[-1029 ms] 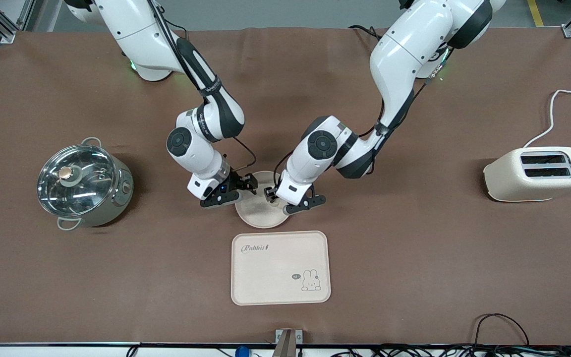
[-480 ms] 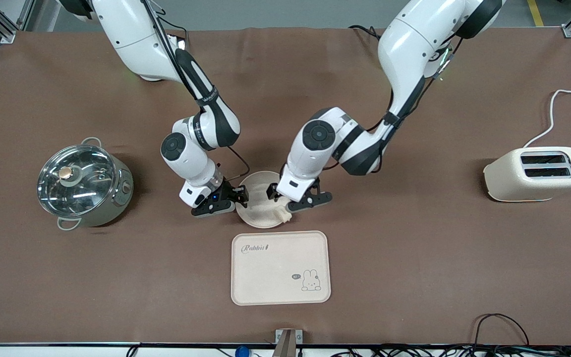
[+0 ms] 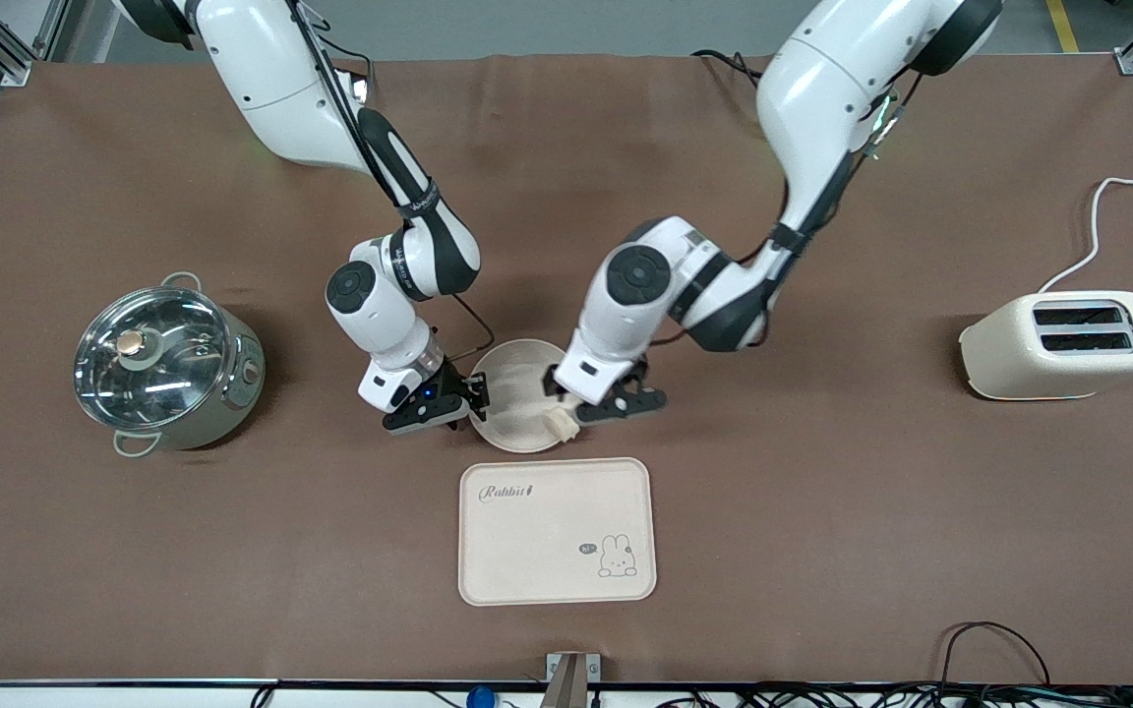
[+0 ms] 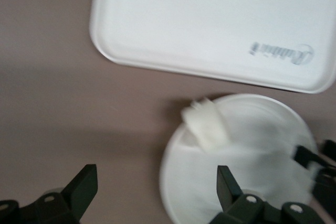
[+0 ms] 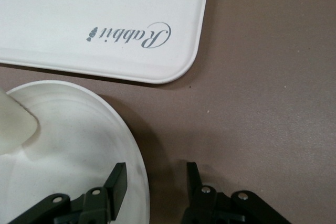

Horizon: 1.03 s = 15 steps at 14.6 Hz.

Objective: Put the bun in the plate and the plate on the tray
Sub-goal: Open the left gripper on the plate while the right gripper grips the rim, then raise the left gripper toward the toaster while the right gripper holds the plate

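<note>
The bun [image 3: 557,422] lies on the rim of the plate [image 3: 517,398], at the edge toward the tray [image 3: 556,530]. The plate sits on the worktop [image 3: 822,492], just apart from the tray. The left gripper [image 3: 604,401] hangs spread and empty above the plate's rim, near the bun. The right gripper [image 3: 455,399] straddles the plate's rim at the right arm's end, fingers spread.

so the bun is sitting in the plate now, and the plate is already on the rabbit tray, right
Partly. The bun does lie in the plate, at its rim nearest the tray. But the plate is not on the tray: the front view shows it on the brown table, apart from the tray and farther from the camera. The right pincer straddles the plate's rim, open; the left pincer is open over the plate's edge.
</note>
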### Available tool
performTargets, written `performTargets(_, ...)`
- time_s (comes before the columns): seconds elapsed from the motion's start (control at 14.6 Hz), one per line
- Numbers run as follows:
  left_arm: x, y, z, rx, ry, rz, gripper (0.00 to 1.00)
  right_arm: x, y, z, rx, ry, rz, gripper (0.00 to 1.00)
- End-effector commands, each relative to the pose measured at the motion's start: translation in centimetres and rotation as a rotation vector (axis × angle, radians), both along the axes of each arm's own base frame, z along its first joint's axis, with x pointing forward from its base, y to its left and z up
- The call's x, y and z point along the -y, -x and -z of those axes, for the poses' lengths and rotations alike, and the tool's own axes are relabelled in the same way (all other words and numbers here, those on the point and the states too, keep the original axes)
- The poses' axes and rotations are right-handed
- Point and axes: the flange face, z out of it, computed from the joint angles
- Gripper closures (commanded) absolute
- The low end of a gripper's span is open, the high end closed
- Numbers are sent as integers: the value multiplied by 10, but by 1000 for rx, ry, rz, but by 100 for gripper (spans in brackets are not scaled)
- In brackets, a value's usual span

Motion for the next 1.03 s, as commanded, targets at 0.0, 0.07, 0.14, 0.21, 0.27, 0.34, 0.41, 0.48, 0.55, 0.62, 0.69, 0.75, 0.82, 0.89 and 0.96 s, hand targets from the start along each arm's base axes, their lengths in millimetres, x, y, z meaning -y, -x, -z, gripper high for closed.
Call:
performTargets(0.0, -77, -30, -58, -7, -85, 107, 0, -2, 6, 2, 18, 11, -24, 53)
performTargets(0.07, -99, -33, -74, -21, -117, 139, 0, -3, 7, 1, 20, 11, -25, 58)
performTargets(0.14, -123, -36, -92, -14, -147, 158, 0, -3, 7, 1, 20, 11, -25, 65)
performTargets(0.21, -150, -36, -112, 5, -178, 156, 0, -3, 7, 1, 21, 11, -25, 71)
performTargets(0.27, -173, -28, -129, 16, -191, 130, 0, -3, 7, 1, 21, 11, -25, 77)
performTargets(0.34, -201, -23, -148, 31, -199, 105, 0, -3, 7, 1, 21, 11, -25, 84)
performTargets(0.41, -219, -20, -173, 58, -196, 120, 0, -2, 6, 1, 20, 10, -20, 91)
performTargets(0.48, -227, -9, -199, 69, -192, 155, 0, -1, 5, 1, 20, 7, -13, 97)
performTargets(0.55, -238, -1, -219, 50, -183, 164, 0, 4, 4, 1, 26, 4, 5, 99)
performTargets(0.62, -245, 7, -237, 38, -162, 174, 0, 7, 7, 3, 40, 5, 18, 100)
performTargets(0.69, -258, 11, -251, 41, -160, 178, 0, 7, 7, 1, 49, 1, 24, 100)
performTargets(0.75, -264, 17, -264, 36, -170, 172, 0, 7, 7, -3, 50, -9, 34, 100)
performTargets(0.82, -267, 28, -280, 36, -181, 168, 0, 6, 7, -9, 50, -28, 55, 100)
performTargets(0.89, -266, 39, -297, 46, -189, 165, 0, -1, 10, -15, 46, -55, 69, 100)
performTargets(0.96, -265, 51, -310, 43, -199, 173, 0, -7, 12, -24, 50, -79, 78, 100)
